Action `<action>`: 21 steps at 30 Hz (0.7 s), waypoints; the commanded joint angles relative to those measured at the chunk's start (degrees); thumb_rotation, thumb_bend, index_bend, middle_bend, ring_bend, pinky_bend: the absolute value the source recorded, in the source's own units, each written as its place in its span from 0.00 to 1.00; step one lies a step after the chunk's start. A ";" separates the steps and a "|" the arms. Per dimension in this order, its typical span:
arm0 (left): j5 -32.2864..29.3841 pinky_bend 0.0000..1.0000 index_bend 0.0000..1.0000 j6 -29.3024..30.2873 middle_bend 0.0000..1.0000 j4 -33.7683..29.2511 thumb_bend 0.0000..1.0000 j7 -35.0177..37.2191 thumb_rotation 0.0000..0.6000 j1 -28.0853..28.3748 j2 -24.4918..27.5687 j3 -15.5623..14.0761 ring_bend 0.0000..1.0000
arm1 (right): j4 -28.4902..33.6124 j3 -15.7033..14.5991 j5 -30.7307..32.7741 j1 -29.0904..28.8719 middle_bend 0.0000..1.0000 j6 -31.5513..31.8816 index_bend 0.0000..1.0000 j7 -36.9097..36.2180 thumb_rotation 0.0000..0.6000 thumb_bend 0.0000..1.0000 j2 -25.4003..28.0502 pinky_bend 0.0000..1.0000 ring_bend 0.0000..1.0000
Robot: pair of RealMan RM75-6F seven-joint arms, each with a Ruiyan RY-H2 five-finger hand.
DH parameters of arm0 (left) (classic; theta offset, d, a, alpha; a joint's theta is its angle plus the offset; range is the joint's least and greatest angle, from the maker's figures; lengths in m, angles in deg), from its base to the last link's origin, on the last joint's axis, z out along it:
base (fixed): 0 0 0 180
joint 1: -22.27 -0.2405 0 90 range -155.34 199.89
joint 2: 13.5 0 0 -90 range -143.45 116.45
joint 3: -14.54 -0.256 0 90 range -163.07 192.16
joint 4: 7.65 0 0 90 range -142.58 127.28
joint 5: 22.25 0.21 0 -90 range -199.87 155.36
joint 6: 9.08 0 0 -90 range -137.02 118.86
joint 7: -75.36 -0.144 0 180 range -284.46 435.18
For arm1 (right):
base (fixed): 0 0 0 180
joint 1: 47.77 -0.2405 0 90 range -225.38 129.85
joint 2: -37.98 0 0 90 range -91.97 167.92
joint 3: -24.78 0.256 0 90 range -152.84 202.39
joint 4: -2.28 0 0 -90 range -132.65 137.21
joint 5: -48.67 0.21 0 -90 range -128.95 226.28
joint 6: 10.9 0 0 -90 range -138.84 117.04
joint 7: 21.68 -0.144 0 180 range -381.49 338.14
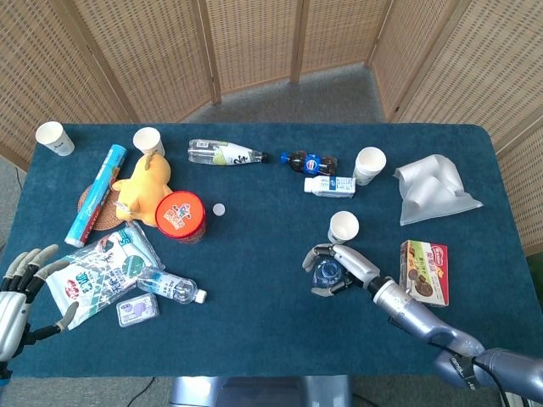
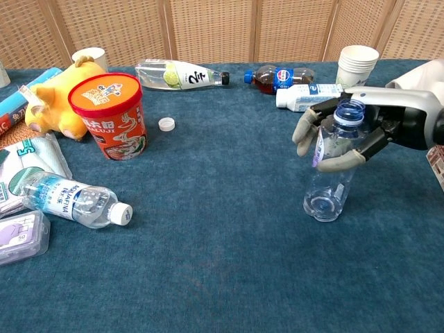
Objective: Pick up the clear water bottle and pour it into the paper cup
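Left hand (image 1: pixel 24 284) rests at the near desk (image 1: pixel 254 331) corner, fingers spread, holding nothing. Right hand (image 2: pixel 341 135) is letting go of the clear water bottle (image 2: pixel 331 173) (uncapped, tilted), base on the desk. The paper cup (image 1: pixel 344 226) stands just beyond.

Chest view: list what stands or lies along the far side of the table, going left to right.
Yellow plush toy → clear lime-label bottle lying on its side → dark cola bottle with blue cap → white milk bottle lying down → stack of white paper cups.
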 commanded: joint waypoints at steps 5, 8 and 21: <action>0.10 0.00 0.21 -0.16 0.12 0.14 0.39 0.17 0.75 0.20 -0.14 0.06 0.00 | 1.73 -0.02 0.37 -0.05 0.39 0.24 0.29 1.36 1.00 0.23 1.55 0.13 0.23; 0.13 0.00 0.21 -0.19 0.12 0.18 0.38 0.29 0.74 0.29 -0.18 0.11 0.00 | 2.73 0.04 0.55 -0.05 0.39 0.37 0.28 1.76 1.00 0.23 2.39 0.13 0.23; 0.52 0.00 0.21 0.08 0.12 0.40 0.38 0.57 0.75 0.26 -0.37 -0.05 0.00 | 6.52 0.57 0.83 -0.52 0.37 0.34 0.24 2.62 1.00 0.23 6.20 0.13 0.20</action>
